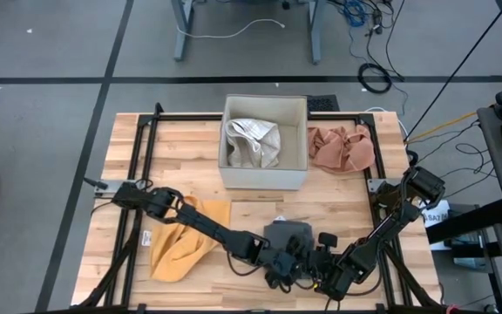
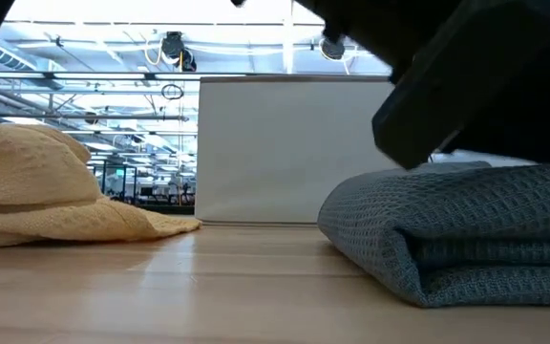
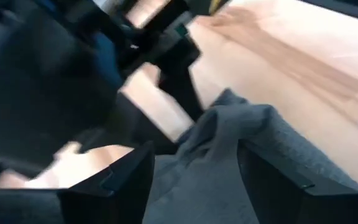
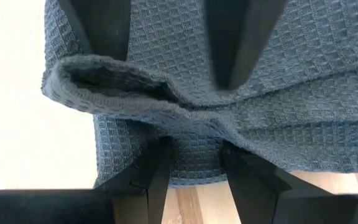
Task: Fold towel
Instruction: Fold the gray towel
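A grey-blue waffle towel [image 1: 291, 234] lies folded on the wooden table near its front edge; it also shows in the low view [image 2: 466, 239]. My left gripper [image 3: 191, 186] reaches in from the left and stands open, its fingers above the towel. My right gripper [image 4: 194, 163] comes in from the right, slanting down, and is shut on a fold of the same towel. In the right wrist view the left gripper's two fingers [image 4: 98, 25] show just above the towel, beyond the fold. I cannot tell whether my left gripper's open fingers touch the towel. My right gripper pinches a raised fold ridge [image 4: 191, 121] near the towel's front edge between its two fingers, slanting down from the table's near right. The cloth puckers toward the fingers. The towel rests on the table.
A yellow towel [image 1: 181, 242] lies crumpled under the left arm at the front left. A white box [image 1: 264, 174] holding a pale cloth [image 1: 253, 142] stands at the back centre. A pink cloth [image 1: 342, 148] lies to its right. Bare wood lies between the box and the grey towel.
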Robot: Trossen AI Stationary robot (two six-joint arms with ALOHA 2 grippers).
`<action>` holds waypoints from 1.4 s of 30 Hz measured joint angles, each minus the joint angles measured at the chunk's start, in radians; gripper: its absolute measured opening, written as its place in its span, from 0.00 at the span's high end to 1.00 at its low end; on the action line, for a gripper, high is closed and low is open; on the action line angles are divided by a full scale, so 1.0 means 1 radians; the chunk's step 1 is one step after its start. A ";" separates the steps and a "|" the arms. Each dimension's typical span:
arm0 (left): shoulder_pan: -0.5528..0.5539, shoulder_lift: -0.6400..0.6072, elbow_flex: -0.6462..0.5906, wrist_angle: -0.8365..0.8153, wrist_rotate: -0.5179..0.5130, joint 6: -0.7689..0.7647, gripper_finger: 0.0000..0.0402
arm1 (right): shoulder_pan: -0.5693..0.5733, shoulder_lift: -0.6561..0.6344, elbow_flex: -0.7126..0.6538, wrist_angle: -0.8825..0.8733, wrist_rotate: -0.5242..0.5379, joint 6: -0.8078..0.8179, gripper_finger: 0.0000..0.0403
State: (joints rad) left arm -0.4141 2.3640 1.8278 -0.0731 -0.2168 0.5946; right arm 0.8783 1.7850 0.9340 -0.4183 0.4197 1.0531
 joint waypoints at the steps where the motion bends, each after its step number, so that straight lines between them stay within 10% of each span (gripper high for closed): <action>1: -0.005 -0.005 0.000 -0.001 -0.031 0.008 0.40 | 0.000 0.000 0.000 -0.001 -0.001 -0.001 0.65; 8: -0.032 -0.029 0.001 -0.039 -0.197 0.011 0.40 | 0.003 -0.051 -0.001 -0.035 -0.077 -0.021 0.65; 27: -0.010 -0.029 0.001 -0.256 -0.202 -0.205 0.39 | 0.020 -0.146 0.045 -0.008 0.070 -0.166 0.65; 42: -0.002 -0.029 0.001 -0.243 -0.169 -0.253 0.39 | 0.005 -0.004 0.054 0.024 -0.084 -0.180 0.65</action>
State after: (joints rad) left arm -0.4157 2.3348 1.8286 -0.3165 -0.3859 0.3414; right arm 0.8834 1.7808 0.9884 -0.3941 0.3362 0.8733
